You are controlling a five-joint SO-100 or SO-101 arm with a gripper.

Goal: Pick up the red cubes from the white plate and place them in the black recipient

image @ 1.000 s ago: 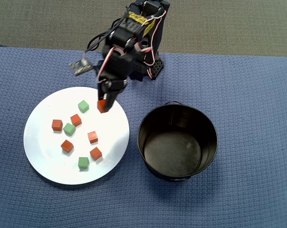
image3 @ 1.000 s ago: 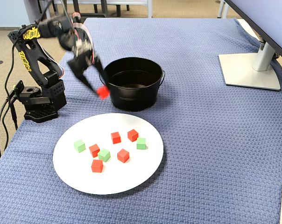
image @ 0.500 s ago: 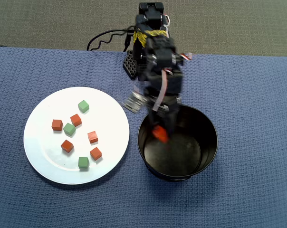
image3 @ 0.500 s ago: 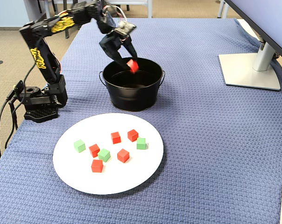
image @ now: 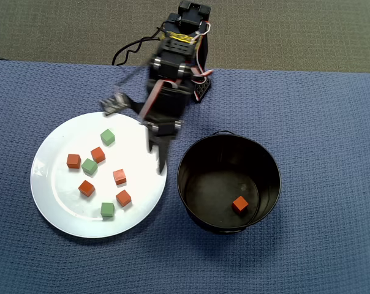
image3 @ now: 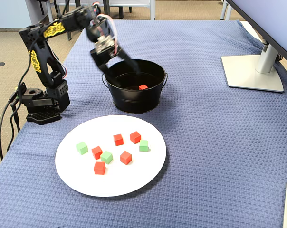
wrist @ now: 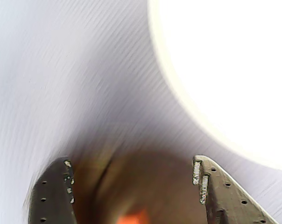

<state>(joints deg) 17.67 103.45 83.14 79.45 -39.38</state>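
Matte red-orange cubes: five are seen on the glossy white plate, mixed with three green cubes; one red cube lies on the pot floor. The black recipient, round with tall straight walls, is set just beside the plate rim on a woven blue cloth. Bare cloth is left right of the pot in the overhead view. The gripper is held raised between plate and pot, jaws parted, nothing gripped.
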